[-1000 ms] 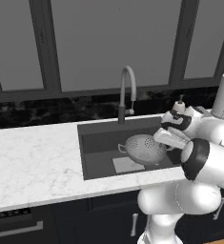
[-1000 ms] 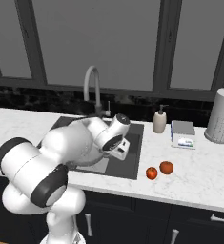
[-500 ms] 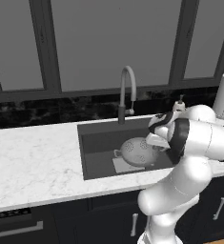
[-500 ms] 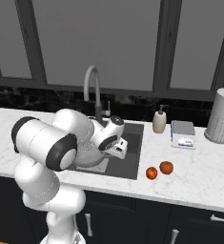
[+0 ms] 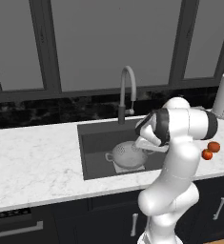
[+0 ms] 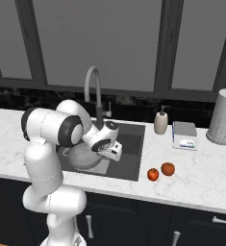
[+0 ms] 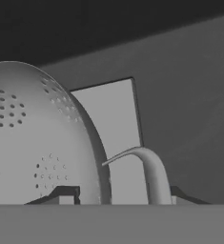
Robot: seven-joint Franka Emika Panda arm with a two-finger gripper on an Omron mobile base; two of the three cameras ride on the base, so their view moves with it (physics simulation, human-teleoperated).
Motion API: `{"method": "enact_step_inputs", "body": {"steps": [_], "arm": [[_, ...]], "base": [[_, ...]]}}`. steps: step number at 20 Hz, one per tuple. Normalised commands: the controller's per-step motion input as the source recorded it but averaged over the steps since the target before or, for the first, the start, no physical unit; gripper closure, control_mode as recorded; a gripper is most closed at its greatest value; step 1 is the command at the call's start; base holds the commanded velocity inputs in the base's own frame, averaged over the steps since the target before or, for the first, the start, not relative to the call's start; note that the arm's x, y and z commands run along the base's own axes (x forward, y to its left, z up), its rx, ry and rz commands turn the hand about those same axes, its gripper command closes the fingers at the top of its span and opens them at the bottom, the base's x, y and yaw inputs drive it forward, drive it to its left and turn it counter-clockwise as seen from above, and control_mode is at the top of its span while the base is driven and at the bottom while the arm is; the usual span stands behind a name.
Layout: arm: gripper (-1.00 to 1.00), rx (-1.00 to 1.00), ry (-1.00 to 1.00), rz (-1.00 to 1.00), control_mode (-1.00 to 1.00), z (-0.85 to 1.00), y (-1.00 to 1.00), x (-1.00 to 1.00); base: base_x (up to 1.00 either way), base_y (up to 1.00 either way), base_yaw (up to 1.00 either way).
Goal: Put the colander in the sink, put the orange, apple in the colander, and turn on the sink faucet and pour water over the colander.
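One step underway: colander (image 5: 127,155) sits in sink (image 5: 96,143); gripper (image 7: 118,195) spread astride its loop handle; lift clear without tipping bowl, then fetch fruit

Colander (image 6: 81,157) in sink (image 6: 131,154)

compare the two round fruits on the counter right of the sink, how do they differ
The nearer fruit is redder and looks slightly smaller; the farther fruit is more orange and looks a bit larger. The redder one lies closer to the sink and the counter's front edge; the orange one sits behind it, to its right. Both are round, rest on the white marble counter, and sit close together.
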Motion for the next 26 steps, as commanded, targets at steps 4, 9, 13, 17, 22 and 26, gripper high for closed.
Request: {"method": "enact_step_inputs", "body": {"steps": [4,9,13,17,22,26], "arm": [[1.0,0.0,-0.01,0.0,-1.0,-0.56,0.1,0.23],[1.0,0.0,0.0,0.0,-1.0,-0.53,0.01,0.18],[1.0,0.0,-0.01,0.0,-1.0,-0.44,-0.08,0.18],[1.0,0.0,0.05,0.0,-1.0,-0.16,-0.08,0.16],[-1.0,0.0,-0.02,0.0,-1.0,0.11,-0.01,0.03],[-1.0,0.0,-0.16,0.0,-1.0,0.56,-0.07,-0.07]], "base": [[0.0,0.0,0.0],[0.0,0.0,0.0],[0.0,0.0,0.0],[0.0,0.0,0.0],[0.0,0.0,0.0],[0.0,0.0,0.0]]}}
